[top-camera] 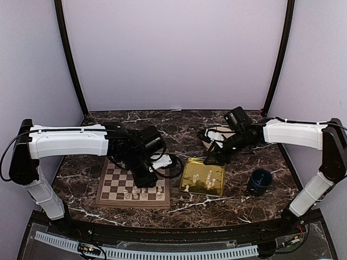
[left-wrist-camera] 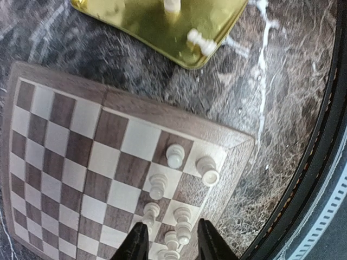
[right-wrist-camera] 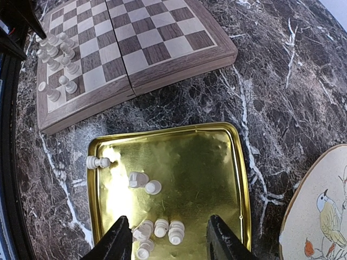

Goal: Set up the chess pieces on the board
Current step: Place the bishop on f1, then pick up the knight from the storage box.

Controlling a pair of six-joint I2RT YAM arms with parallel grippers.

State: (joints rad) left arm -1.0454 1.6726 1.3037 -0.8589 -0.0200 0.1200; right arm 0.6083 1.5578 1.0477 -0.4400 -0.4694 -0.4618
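Note:
The wooden board (top-camera: 111,187) lies at front left, with several cream chess pieces (top-camera: 142,191) standing in two rows at its near right corner. My left gripper (top-camera: 149,177) hangs just above those rows. In the left wrist view its black fingers (left-wrist-camera: 135,244) stand apart, open, on either side of a standing piece (left-wrist-camera: 184,225) without touching it. My right gripper (right-wrist-camera: 169,238) hovers open over the gold tray (right-wrist-camera: 206,162). A cluster of loose pieces (right-wrist-camera: 161,227) lies on the tray below the gap. One more piece (right-wrist-camera: 97,161) rests on the tray's left rim.
The gold tray (top-camera: 191,167) sits just right of the board. A dark blue cup (top-camera: 260,180) stands to the tray's right. A round plate with a bird picture (right-wrist-camera: 320,211) lies behind the tray, under the right arm. Marble table, curtained walls around.

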